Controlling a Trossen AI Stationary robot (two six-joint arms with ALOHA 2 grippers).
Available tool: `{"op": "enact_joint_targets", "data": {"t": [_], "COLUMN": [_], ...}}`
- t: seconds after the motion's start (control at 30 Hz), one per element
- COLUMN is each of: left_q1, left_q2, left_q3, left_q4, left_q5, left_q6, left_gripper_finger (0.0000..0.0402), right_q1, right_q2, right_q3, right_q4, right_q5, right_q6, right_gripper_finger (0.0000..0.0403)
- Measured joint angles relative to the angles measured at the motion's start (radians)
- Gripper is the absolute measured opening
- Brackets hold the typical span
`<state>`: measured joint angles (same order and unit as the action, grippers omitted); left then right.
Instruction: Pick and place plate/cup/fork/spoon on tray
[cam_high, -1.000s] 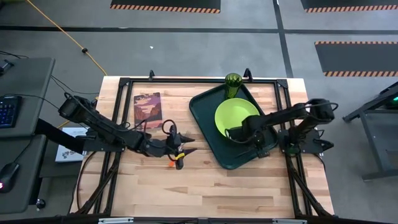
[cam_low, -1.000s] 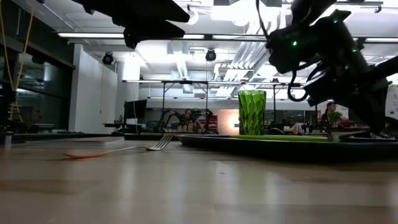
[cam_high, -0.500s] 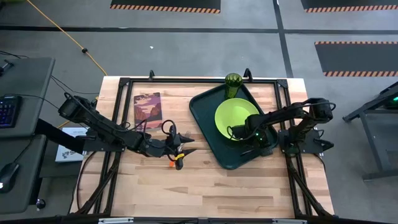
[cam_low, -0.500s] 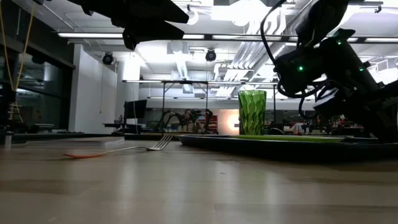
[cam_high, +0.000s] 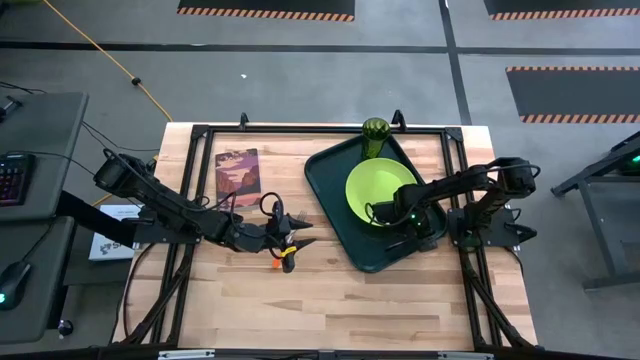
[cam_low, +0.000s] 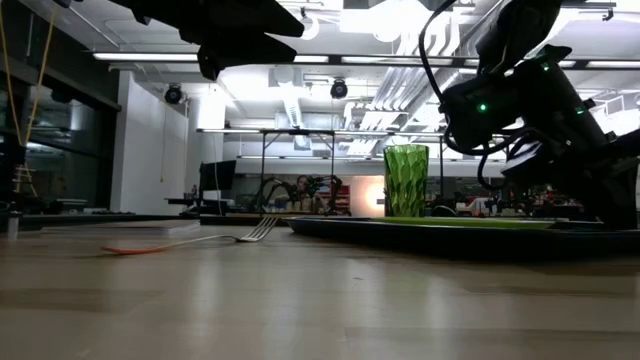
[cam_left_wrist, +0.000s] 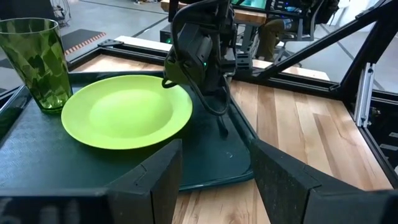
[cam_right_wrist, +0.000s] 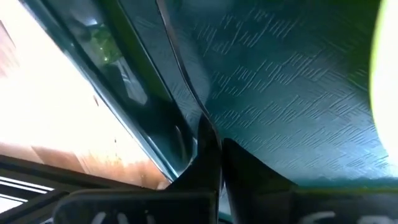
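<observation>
The dark-green tray (cam_high: 335, 190) lies on the table's right half. On it rest the lime-green plate (cam_high: 380, 185) and, at its far corner, the green cup (cam_high: 375, 131), upright. My right gripper (cam_left_wrist: 214, 99) points steeply down over the tray beside the plate, shut on the thin dark spoon (cam_left_wrist: 221, 123). The arm hides the spoon in the high view. The fork (cam_low: 190, 243), orange-handled, lies flat on the wood at mid-table. My left gripper (cam_high: 303, 232) hangs open above it, clear of it. My right gripper pinches one end of the spoon's thin handle (cam_right_wrist: 205, 121) between its two fingertips, coming from above at a steep slant. The spoon runs on past the fingertips, low along the tray's floor (cam_right_wrist: 280, 93) beside the raised rim. Whether its free end (cam_left_wrist: 225, 133) touches the floor, I cannot tell.
A small maroon picture book (cam_high: 237, 172) lies flat at the far left of the table. A black frame (cam_high: 320, 128) runs round the table's edges. Bare wood stretches along the near side (cam_high: 330, 310).
My right gripper has sunk toward the tray floor with the spoon still in its shut fingers, then come to rest. My left gripper has kept still and open above the fork.
</observation>
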<state>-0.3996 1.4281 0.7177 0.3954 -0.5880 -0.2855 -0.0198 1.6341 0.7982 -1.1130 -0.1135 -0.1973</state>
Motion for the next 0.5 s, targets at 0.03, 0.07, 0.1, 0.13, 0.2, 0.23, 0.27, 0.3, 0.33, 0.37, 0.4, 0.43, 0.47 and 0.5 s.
{"op": "enact_joint_targets", "data": {"t": [0.03,0.07,0.1,0.13,0.2,0.23,0.27,0.3,0.33,0.37,0.4,0.43,0.47,0.5], "left_q1": [0.000,0.000,0.000,0.000,0.000,0.000,0.000,0.000,0.000,0.000,0.000,0.000,0.000,0.000], "left_q2": [0.000,0.000,0.000,0.000,0.000,0.000,0.000,0.000,0.000,0.000,0.000,0.000,0.000,0.000], "left_q3": [0.000,0.000,0.000,0.000,0.000,0.000,0.000,0.000,0.000,0.000,0.000,0.000,0.000,0.000], "left_q4": [0.000,0.000,0.000,0.000,0.000,0.000,0.000,-0.001,-0.001,-0.001,-0.001,-0.001,-0.002,-0.002], "left_q5": [0.000,0.000,0.000,0.000,0.000,0.000,0.000,0.000,0.000,0.000,0.000,0.000,0.000,0.000], "left_q6": [0.000,0.000,0.000,0.000,0.000,0.000,0.000,0.000,0.000,0.000,0.000,0.000,0.000,0.000], "left_gripper_finger": [0.0179,0.0179,0.0179,0.0179,0.0179,0.0179,0.0179,0.0179,0.0179,0.0179,0.0179,0.0179,0.0179,0.0179], "right_q1": [0.000,0.000,0.000,0.000,0.000,0.000,0.001,0.001,0.001,0.001,0.001,0.001,0.001,0.001], "right_q2": [0.000,0.000,0.000,0.000,0.001,0.001,0.001,0.001,0.001,0.001,0.001,0.001,0.001,0.001], "right_q3": [0.000,0.000,0.000,0.000,0.000,0.000,0.000,0.000,0.000,0.000,0.000,0.000,0.000,0.000], "right_q4": [0.000,0.001,0.002,0.004,0.011,0.014,0.017,0.013,0.008,0.007,0.006,0.001,-0.008,-0.018], "right_q5": [-0.001,-0.002,-0.002,-0.002,-0.001,-0.001,-0.001,-0.002,-0.002,-0.003,-0.002,0.001,0.009,0.018], "right_q6": [0.010,0.016,0.024,0.040,0.063,0.067,0.069,0.070,0.069,0.065,0.062,0.061,0.058,0.056], "right_gripper_finger": [0.0001,0.0003,0.0007,0.0014,0.0035,0.0048,0.0062,0.0077,0.0092,0.0107,0.0121,0.0135,0.0147,0.0158]}}
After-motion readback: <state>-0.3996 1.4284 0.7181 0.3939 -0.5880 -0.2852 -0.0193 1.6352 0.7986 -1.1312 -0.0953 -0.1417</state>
